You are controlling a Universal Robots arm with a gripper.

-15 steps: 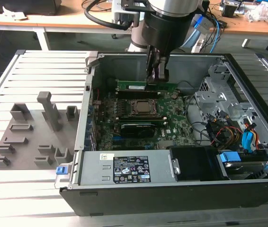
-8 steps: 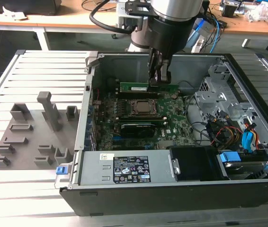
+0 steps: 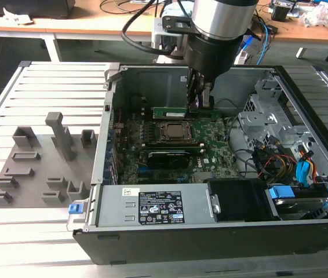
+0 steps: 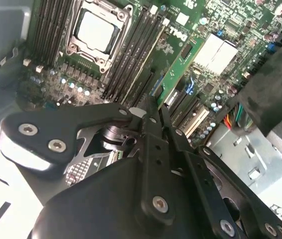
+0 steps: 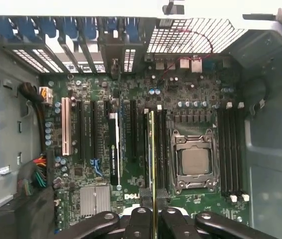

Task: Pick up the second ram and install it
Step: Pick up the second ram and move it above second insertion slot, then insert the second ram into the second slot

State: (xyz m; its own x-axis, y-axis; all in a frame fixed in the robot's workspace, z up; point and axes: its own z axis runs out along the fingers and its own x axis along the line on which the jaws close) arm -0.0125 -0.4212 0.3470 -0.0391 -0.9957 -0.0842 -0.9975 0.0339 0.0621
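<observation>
Ram (image 5: 152, 164) sits edge-on, clamped between the gripper (image 5: 152, 215) fingers, apparently over a slot beside the socket (image 5: 195, 162). Insertion is in hand; next it needs square alignment and an even press down.

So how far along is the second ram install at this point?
Done: the pickup. The gripper is shut on the second ram, which it holds edge-on inside the case. In hand: the stick is lined up along the memory slots beside the CPU socket. Left: seating. In the exterior view the stick appears raised above the board, not pressed in.
</observation>
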